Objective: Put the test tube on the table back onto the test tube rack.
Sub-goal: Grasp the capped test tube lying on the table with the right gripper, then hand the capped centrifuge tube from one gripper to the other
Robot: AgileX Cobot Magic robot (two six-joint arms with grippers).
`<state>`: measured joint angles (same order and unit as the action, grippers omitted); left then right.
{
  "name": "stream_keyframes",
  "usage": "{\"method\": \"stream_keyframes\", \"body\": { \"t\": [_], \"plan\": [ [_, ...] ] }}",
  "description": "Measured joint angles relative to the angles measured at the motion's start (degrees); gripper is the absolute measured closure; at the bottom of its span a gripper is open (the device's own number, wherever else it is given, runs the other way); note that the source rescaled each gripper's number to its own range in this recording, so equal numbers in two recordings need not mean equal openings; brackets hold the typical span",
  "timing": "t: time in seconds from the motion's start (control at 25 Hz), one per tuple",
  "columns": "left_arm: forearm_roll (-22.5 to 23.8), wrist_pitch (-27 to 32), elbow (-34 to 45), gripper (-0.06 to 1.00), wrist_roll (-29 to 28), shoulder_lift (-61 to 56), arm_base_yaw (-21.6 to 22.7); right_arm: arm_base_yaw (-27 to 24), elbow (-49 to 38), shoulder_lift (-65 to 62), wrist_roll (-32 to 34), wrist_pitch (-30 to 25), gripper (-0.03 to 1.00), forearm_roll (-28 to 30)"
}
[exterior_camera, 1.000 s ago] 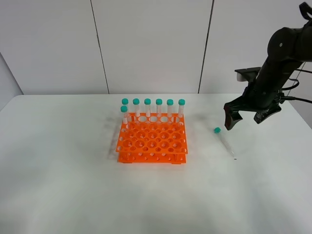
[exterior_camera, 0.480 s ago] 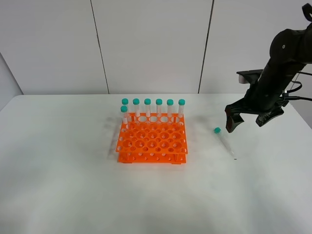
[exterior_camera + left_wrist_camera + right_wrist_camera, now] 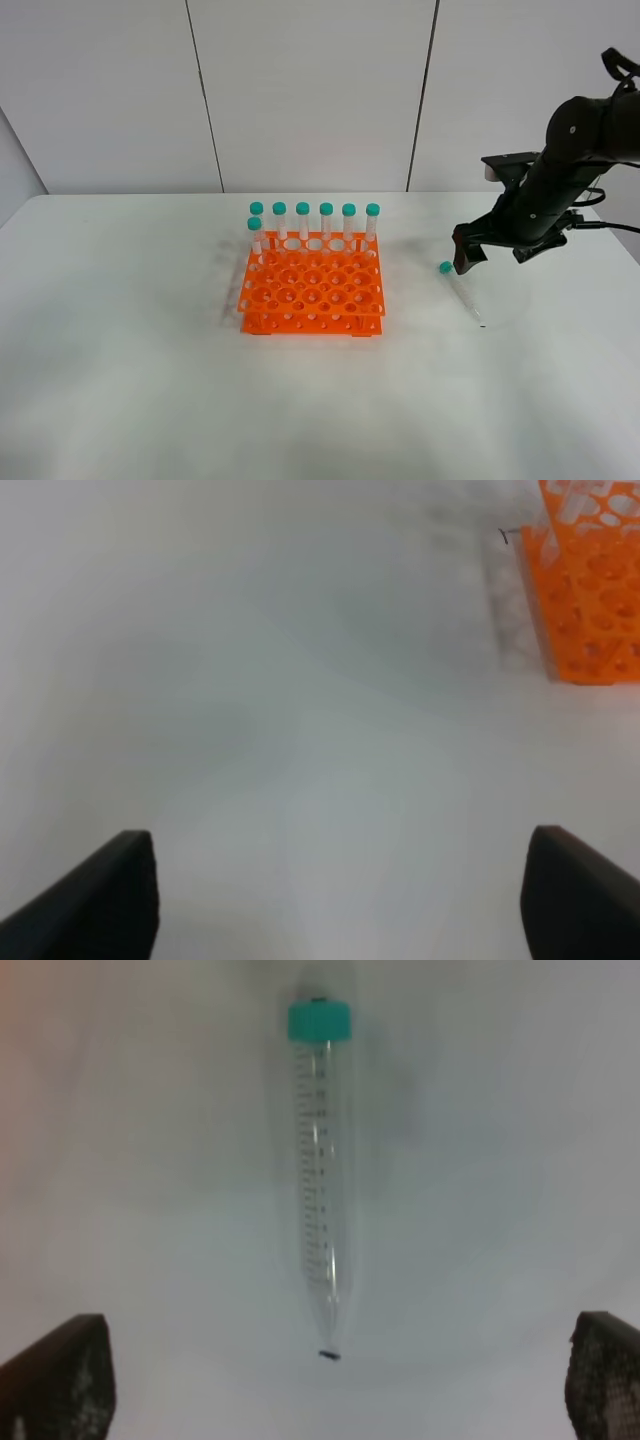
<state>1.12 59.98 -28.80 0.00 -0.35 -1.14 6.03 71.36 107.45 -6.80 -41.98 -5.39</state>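
Note:
A clear test tube (image 3: 462, 293) with a teal cap lies flat on the white table (image 3: 150, 350), right of the orange test tube rack (image 3: 312, 285). Several capped tubes stand along the rack's back row and one at its left side. My right gripper (image 3: 495, 252) hovers open just above and behind the lying tube. The right wrist view shows the test tube (image 3: 322, 1180) lengthwise ahead of the wide-open right gripper (image 3: 330, 1380). In the left wrist view my left gripper (image 3: 340, 900) is open over bare table, with a corner of the rack (image 3: 590, 600) ahead. The left arm is outside the exterior view.
A white panelled wall (image 3: 310, 90) stands behind the table. Cables (image 3: 610, 200) trail from the right arm near the table's far right edge.
The right arm has lowered and shifted slightly left toward the lying tube, jaws staying open. The tube and rack have not moved.

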Motion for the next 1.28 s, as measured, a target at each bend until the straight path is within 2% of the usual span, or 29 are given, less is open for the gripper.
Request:
{"method": "stream_keyframes", "body": {
  "t": [0.56,0.84,0.92,0.96,1.08,1.12,1.16,1.28],
  "plan": [
    [0.0,0.0,0.0,-0.06,0.0,0.0,0.0,0.0,1.1,11.8,-1.7,5.5,-0.03,-0.4],
    [0.0,0.0,0.0,-0.06,0.0,0.0,0.0,0.0,1.2,13.1,-2.0,7.1,-0.02,-0.8],
    [0.0,0.0,0.0,-0.06,0.0,0.0,0.0,0.0,1.2,13.1,-2.0,6.7,0.13,-0.8],
    [0.0,0.0,0.0,-0.06,0.0,0.0,0.0,0.0,1.2,13.1,-2.0,6.2,0.29,-0.9],
    [0.0,0.0,0.0,-0.06,0.0,0.0,0.0,0.0,1.2,13.3,-2.1,5.3,0.88,-0.9],
    [0.0,0.0,0.0,-0.06,0.0,0.0,0.0,0.0,1.2,13.3,-2.1,5.1,0.97,-0.9],
    [0.0,0.0,0.0,-0.06,0.0,0.0,0.0,0.0,1.2,13.2,-2.1,4.8,0.92,-0.8],
    [0.0,0.0,0.0,-0.06,0.0,0.0,0.0,0.0,1.2,11.9,-2.1,4.0,0.93,-0.7]
  ]
}}
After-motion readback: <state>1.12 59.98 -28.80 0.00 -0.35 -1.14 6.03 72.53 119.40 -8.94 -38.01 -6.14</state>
